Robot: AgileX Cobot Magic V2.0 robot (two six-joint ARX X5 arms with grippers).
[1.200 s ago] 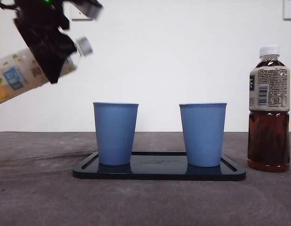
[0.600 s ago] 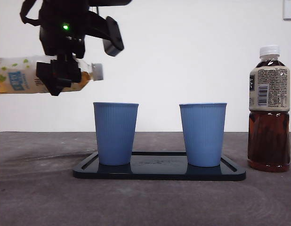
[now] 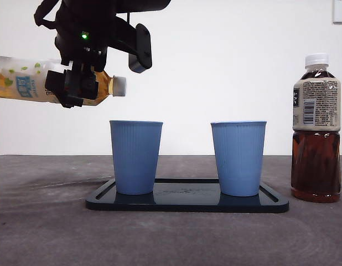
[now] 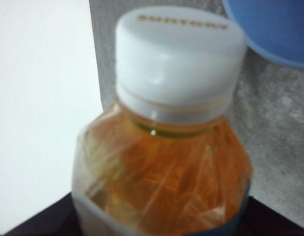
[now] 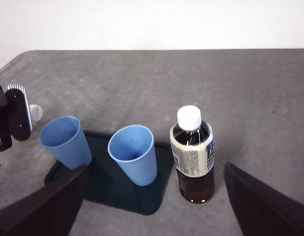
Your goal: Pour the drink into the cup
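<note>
Amber drink fills the bottle [image 3: 27, 80] that the left gripper [image 3: 77, 88] pinches around its shoulder, holding it almost level in the air above and just to the outer side of the near blue cup [image 3: 136, 157], the white cap [image 3: 119, 86] pointing toward the cup's mouth. The left wrist view shows that cap [image 4: 179, 61] on the neck, seemingly sealed, with a blue rim at the picture's corner. Both blue cups stand upright on a black tray [image 3: 187, 200], the second cup [image 3: 238, 157] a little apart from the first, and a capped bottle of dark tea [image 3: 316, 130] stands on the grey table [image 3: 43, 233] beside the tray. The right gripper [image 5: 152, 216] waits high over the table with its jaws spread wide, holding nothing. By the look of it the pouring stage is in hand, yet with the cap in place no liquid can leave, so a tilt here would only mimic a pour. To do it well, the neck would need to travel a little further until the mouth hangs squarely over the cup's opening, close above the rim, before tipping slowly; too quick a tip, or one begun short of the rim, risks spilling onto the tray or knocking the light cup over.
</note>
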